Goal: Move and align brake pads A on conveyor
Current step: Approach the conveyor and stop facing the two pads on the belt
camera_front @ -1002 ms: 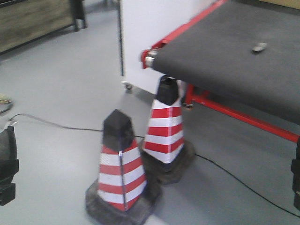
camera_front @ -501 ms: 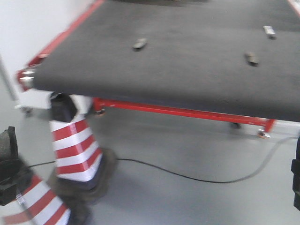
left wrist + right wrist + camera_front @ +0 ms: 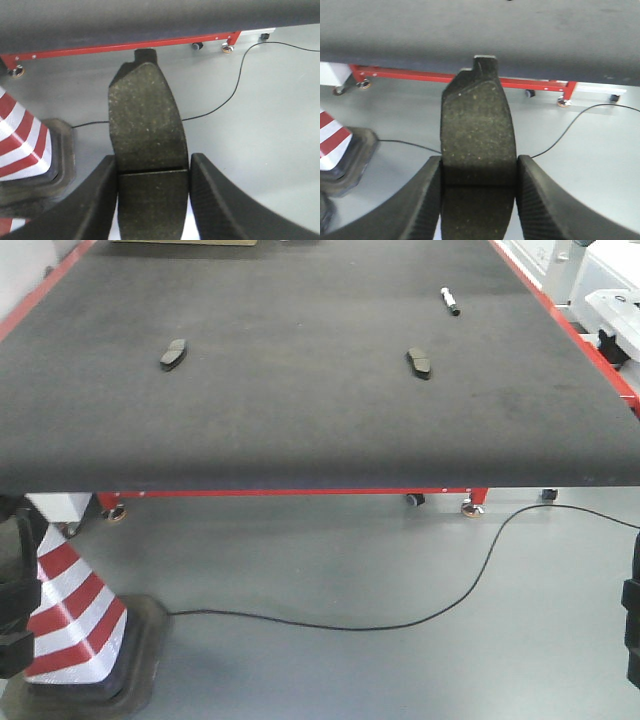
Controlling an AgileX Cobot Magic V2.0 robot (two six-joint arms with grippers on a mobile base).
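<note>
While both arms hang short of the conveyor (image 3: 300,390), each tool is clamped on a pad: the left tool (image 3: 152,200) pinches one brake pad (image 3: 146,130) by its sides, the right tool (image 3: 477,200) another brake pad (image 3: 477,135), likely for placing. Both held pads run lengthwise up the frame, tabs toward the belt. Two pads lie well apart on the belt, the left pad (image 3: 173,354) and right pad (image 3: 420,363), slanting in opposite directions.

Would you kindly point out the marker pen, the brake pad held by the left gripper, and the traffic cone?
marker pen (image 3: 449,301): front view, its white barrel.
brake pad (image 3: 145,120): left wrist view, its rough face.
traffic cone (image 3: 68,625): front view, its striped side.
</note>
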